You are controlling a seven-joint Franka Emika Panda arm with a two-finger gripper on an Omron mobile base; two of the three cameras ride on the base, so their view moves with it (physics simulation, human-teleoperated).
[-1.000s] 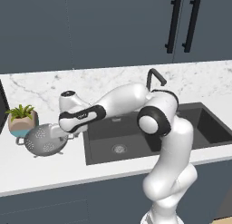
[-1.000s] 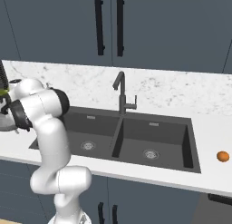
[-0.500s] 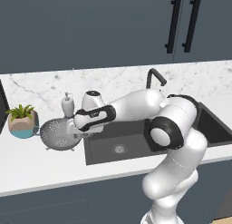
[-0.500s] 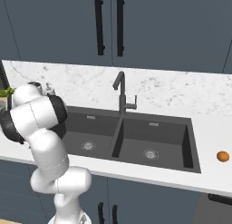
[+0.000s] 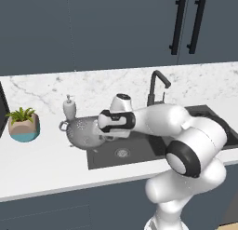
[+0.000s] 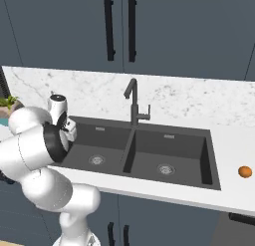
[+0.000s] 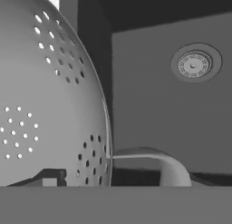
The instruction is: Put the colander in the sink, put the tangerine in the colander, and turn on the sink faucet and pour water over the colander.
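Colander [image 5: 85, 132] hung tilted over the left edge of the sink [image 6: 149, 150], gripped at its rim by the hand [image 5: 98, 132], and it could have slipped free or clipped the table [image 5: 42, 159] edge while swinging in.

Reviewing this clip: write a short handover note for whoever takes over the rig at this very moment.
Hand: closed on the colander, carrying it above the counter at the left edge of the sink, over the left basin's rim.
Tangerine: on the counter to the right of the sink, untouched.
Sink faucet: behind the divider between the basins; no water visible.
Done: colander picked up.
Left: set the colander down in the basin, fetch the tangerine and place it in the colander, turn the faucet on over it.
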